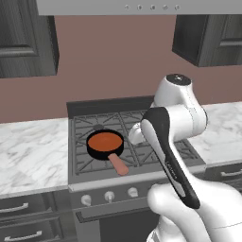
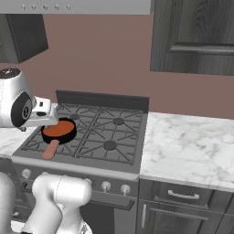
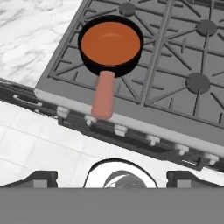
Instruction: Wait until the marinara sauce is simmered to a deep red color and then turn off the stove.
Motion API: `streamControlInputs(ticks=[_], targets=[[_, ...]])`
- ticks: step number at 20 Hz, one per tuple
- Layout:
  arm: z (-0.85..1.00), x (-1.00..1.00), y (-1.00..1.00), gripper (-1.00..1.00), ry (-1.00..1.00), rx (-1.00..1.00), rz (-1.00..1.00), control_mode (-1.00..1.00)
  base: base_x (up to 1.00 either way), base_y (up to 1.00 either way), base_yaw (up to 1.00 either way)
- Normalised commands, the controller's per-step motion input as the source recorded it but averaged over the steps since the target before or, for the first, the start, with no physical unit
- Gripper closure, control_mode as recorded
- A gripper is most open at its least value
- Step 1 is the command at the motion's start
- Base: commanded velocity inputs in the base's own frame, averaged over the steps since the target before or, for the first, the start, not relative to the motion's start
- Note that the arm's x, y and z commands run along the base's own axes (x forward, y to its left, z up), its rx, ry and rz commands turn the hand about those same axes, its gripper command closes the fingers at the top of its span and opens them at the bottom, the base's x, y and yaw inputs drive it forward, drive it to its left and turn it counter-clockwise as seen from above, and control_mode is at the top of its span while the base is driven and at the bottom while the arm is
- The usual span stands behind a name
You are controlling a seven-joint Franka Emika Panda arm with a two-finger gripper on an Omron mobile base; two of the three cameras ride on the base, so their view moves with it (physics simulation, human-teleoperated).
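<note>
the stove takes up the middle of the left base view, a grey gas range with black grates, set between two stretches of marble counter; dark cabinets hang in the upper corners. in the hand view the stove runs from the upper left down to the right edge, and a row of small silver knobs lines its front just below the grates.

the black pan sits on the front left burner, upper middle of the hand view, its salmon-pink handle pointing down toward the knobs and ending just above them. the marinara sauce fills the pan as a flat orange-red disc, left of centre in the left base view.

the gripper shows at the bottom of the hand view, its two dark tips standing wide apart with nothing between them, well away from the stove front.

judging by the colour, the sauce looks orange rather than deep red, so this seems to be the waiting step. once it darkens, the next move calls for bringing the spread fingers down onto the knob for the front left burner, closing on it and turning it off; which knob that is cannot be told from here.
</note>
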Motion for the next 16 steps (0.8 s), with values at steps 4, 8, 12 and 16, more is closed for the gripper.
streamControlInputs(ticks=[4,8,12,16], targets=[[-0.11,-0.29,0.47,-1.00,-0.07,0.00,0.00,-1.00,0.00,0.00,0.00],[-0.02,-0.09,0.43,-1.00,-0.09,0.00,-0.03,-1.00,0.00,0.00,0.00],[0.00,-0.01,0.47,-1.00,-0.13,0.00,-0.07,-1.00,0.00,0.00,0.00],[0.00,0.00,0.48,-1.00,-0.16,0.00,-0.09,-1.00,0.00,0.00,0.00]])
